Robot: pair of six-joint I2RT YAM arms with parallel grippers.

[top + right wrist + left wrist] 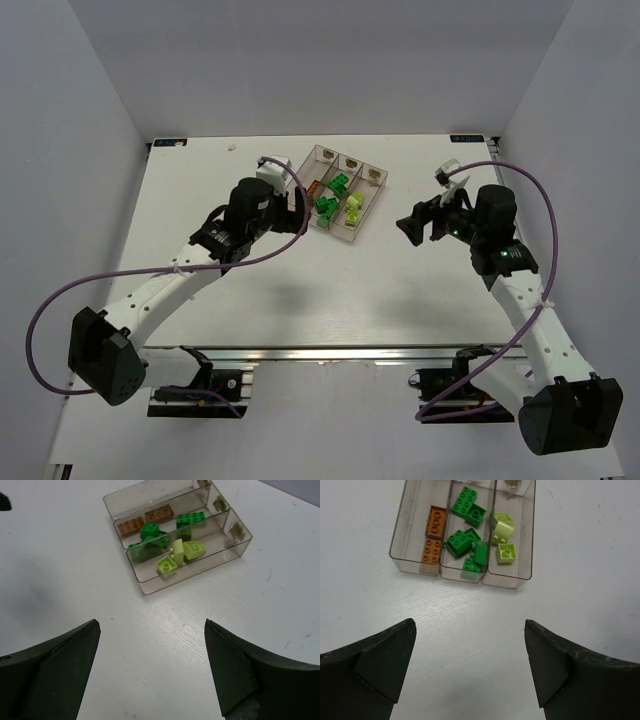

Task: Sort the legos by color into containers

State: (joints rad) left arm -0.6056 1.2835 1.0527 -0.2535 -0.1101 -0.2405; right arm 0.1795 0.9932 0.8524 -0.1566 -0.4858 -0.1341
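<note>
Green, orange and lime legos [462, 502] lie sorted in the tray [512, 582], nearer the left gripper [470, 625] than the right gripper [151, 625]; both gape empty.

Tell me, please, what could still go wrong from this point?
The open left gripper sits close beside the tray; a careless retreat might nudge it. The green bricks lie heaped, some tilted; a jolt might tip one in with the orange bricks or yellow-green bricks.
</note>
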